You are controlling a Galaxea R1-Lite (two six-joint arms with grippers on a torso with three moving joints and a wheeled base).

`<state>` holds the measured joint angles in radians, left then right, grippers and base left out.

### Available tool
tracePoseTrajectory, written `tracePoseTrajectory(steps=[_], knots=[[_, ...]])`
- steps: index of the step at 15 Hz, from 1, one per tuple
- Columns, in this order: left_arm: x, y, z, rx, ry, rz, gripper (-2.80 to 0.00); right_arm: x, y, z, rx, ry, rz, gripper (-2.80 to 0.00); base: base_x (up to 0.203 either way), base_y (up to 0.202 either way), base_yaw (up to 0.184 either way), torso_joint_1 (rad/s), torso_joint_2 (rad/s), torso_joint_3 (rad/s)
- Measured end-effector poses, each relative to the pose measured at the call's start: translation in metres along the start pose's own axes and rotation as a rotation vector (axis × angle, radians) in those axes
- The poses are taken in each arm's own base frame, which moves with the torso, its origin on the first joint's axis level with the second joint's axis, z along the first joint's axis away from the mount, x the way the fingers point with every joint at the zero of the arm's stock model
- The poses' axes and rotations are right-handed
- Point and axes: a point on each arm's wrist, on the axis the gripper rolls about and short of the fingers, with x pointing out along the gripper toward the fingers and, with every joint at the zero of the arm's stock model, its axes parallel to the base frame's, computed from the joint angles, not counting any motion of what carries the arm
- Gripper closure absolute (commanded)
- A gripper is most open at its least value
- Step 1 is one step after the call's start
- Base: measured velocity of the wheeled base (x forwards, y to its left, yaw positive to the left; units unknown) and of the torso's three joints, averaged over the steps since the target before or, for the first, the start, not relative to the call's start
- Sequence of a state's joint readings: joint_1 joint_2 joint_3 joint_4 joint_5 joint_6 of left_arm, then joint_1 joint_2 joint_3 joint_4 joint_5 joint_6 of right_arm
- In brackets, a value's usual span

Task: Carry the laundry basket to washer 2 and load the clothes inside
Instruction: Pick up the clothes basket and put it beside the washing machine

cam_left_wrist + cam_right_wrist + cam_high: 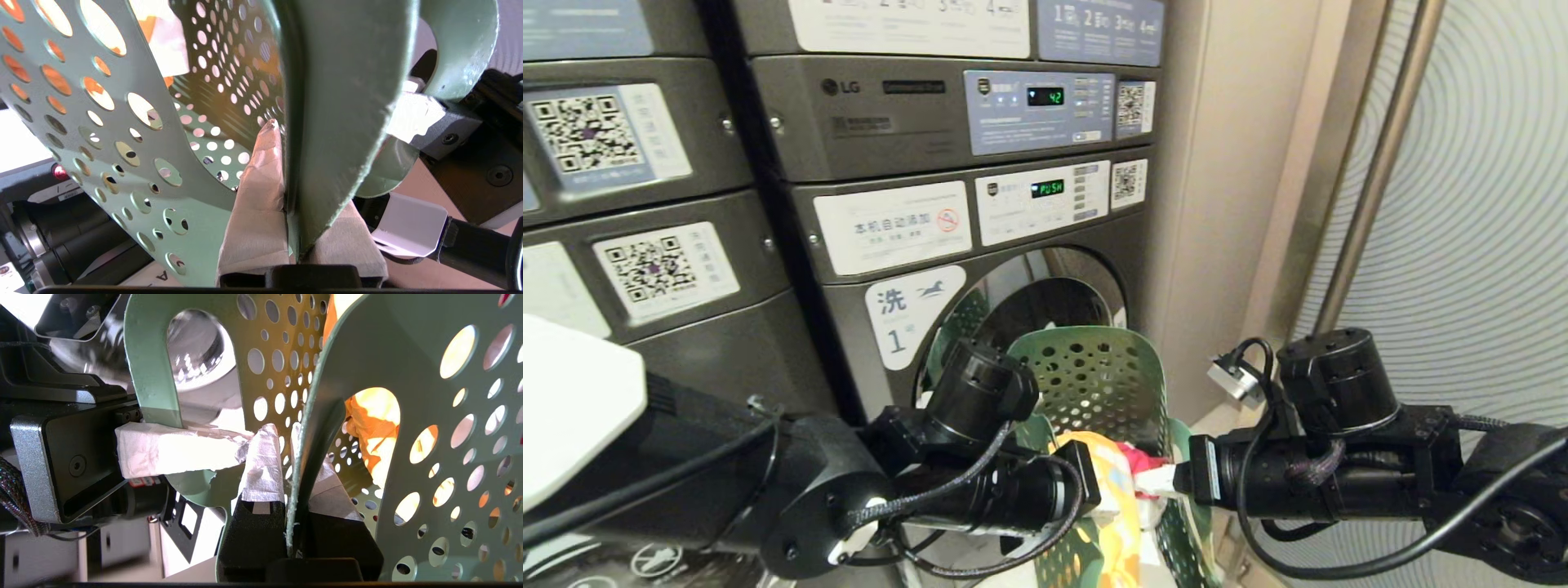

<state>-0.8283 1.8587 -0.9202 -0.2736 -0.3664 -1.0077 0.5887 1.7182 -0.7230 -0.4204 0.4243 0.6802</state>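
Before the grey steel washer marked 1 (980, 269), both the left gripper (292, 228) and the right gripper (292, 522) clench the rim of the perforated green plastic laundry basket (1094, 376), soft yellow clothes (1115, 490) inside.

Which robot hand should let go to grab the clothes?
Probably the right hand. Both hands pinch the basket rim, but the clothes lie nearer it; the left hand sits lower, behind its arm.

A green laundry basket (1094, 384) dotted with round holes is seen; yellow-orange, white and red clothes (1115, 482) are piled inside. A dark grey washer (980, 269) is marked by white labels.
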Motion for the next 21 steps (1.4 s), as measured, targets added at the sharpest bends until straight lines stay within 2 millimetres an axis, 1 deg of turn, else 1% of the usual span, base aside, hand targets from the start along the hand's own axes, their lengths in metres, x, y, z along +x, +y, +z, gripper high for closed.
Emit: tracePoseTrajectory(steps=[15,17,21], knots=[[0.0008,-0.0005,-0.0011,0.011,-0.008,-0.018,0.0,0.0,-0.0021,-0.0034,-0.019,0.011,-0.006,0.0,0.001,-0.008,0.172,0.002,0.0,0.003],[0.001,-0.0006,-0.0012,0.012,-0.007,-0.019,0.0,0.0001,-0.0019,-0.0036,-0.03,0.012,-0.005,0.0,-0.001,-0.004,0.096,0.001,0.0,0.0],[0.0014,-0.0011,-0.0018,0.014,-0.005,-0.02,0.0,0.0004,-0.0019,-0.0048,-0.033,0.016,-0.006,0.0,0.0,0.0,0.0,0.0,0.0,0.0]])
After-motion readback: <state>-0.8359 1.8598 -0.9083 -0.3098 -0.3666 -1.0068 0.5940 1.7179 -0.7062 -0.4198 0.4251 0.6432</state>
